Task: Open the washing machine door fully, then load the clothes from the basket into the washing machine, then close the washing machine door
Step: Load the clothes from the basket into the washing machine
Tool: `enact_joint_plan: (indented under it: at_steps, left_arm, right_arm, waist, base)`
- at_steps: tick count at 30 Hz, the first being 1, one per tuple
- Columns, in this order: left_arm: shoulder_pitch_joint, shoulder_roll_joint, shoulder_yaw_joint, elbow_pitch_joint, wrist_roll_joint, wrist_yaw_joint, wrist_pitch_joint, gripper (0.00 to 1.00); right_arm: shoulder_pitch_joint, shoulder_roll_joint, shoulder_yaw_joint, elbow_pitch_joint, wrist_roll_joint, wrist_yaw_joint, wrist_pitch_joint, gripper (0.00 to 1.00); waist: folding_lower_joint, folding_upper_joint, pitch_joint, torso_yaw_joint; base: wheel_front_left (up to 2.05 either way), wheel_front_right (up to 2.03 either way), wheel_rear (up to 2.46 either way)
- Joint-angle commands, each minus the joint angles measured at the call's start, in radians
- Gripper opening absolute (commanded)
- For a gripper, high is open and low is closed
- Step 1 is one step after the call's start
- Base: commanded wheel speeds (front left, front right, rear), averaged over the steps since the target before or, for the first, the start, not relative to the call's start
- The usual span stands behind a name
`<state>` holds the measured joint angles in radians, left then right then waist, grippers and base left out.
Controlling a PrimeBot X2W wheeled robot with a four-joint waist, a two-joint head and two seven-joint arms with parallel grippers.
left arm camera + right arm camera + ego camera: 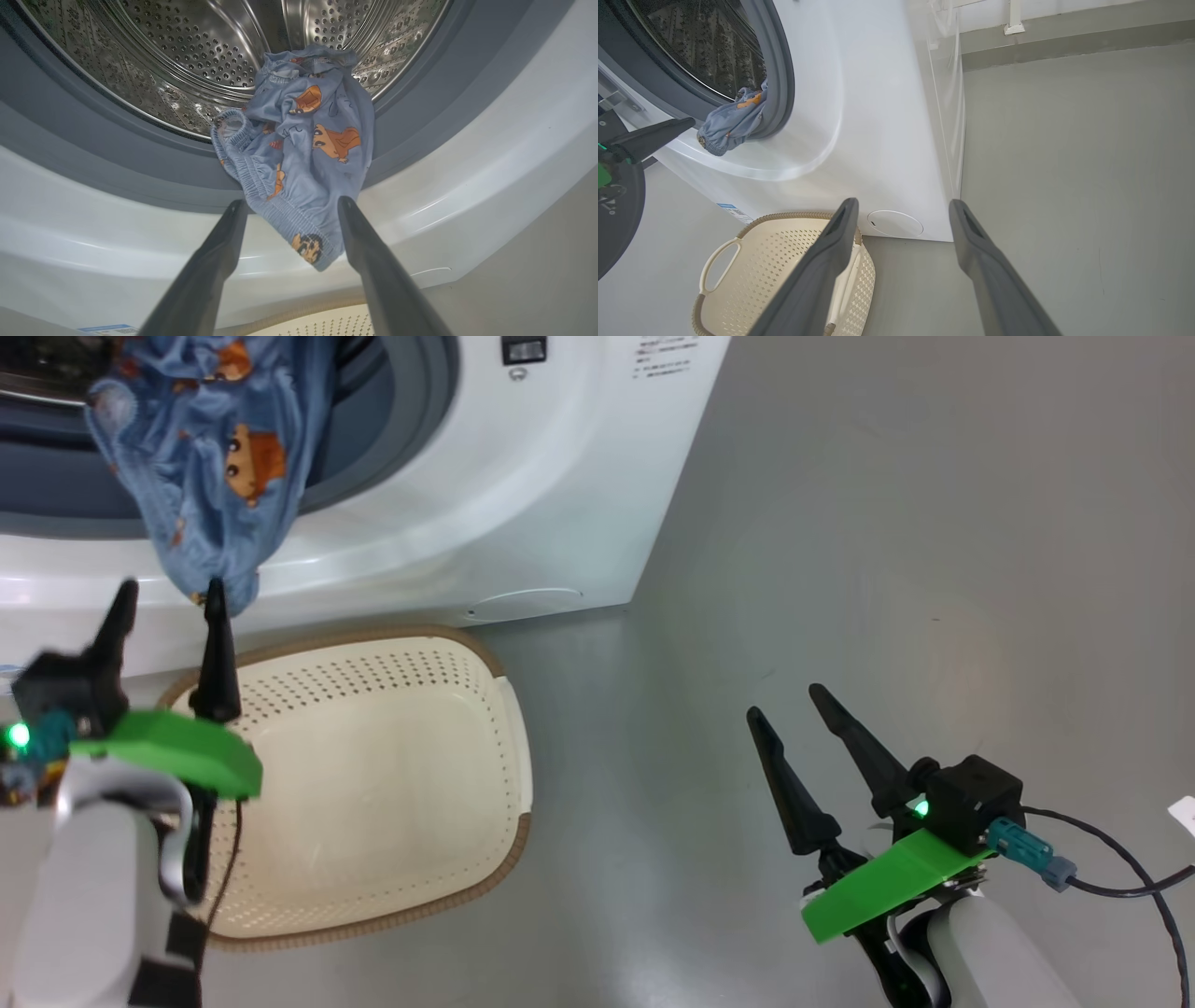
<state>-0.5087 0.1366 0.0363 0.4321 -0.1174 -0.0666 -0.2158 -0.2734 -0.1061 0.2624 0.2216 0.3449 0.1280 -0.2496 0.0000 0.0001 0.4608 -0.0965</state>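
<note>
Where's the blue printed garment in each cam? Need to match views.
Head view: blue garment at upper left, hanging out of the drum opening down the machine's white front.
Left wrist view: blue garment at centre, its hem seen between the left end effector fingers.
Right wrist view: blue garment at upper left, at the opening's lower edge.
Shared landmark: the grey gasket it drapes across.

The floor is smooth, matte grey. A darker grey skirting runs along the pale wall behind it.
</note>
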Motion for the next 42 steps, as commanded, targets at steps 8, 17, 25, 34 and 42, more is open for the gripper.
enact_joint_plan:
  at_steps: [8,17,25,34,42]
  left_arm:
    - [-0.174,0.061,-0.013,0.161,0.016,-0.015,0.099,1.0]
    - [-0.298,0.067,-0.027,0.301,0.005,-0.008,0.148,0.96]
    - [-0.353,0.062,-0.041,0.341,-0.004,-0.012,0.105,0.0]
    - [-0.46,0.081,-0.056,0.324,0.004,-0.007,0.004,0.0]
    - [-0.575,0.121,-0.065,0.338,0.016,-0.002,-0.014,0.0]
  right_arm:
    - [-0.006,0.008,0.033,-0.016,0.009,0.003,-0.012,1.0]
    - [-0.011,0.02,0.032,-0.016,0.01,0.003,-0.012,1.0]
    - [-0.012,0.021,0.023,-0.016,0.006,0.003,-0.012,1.0]
    - [-0.015,0.021,0.031,-0.018,0.007,0.003,-0.012,1.0]
    - [-0.03,0.021,0.047,-0.018,0.013,0.003,-0.012,1.0]
  waist:
    - [0.0,-0.0001,0.02,-0.03]
    - [0.0,-0.0001,0.042,-0.049]
    - [0.0,-0.0001,0.044,-0.036]
    - [0.0,-0.0001,0.061,-0.022]
    - [0.0,-0.0001,0.099,-0.049]
  base:
    - [0.0,0.0,0.0]
    - [0.0,0.0,0.0]
    - [0.0,0.0,0.0]
    - [0.0,0.0,0.0]
    - [0.0,0.0,0.0]
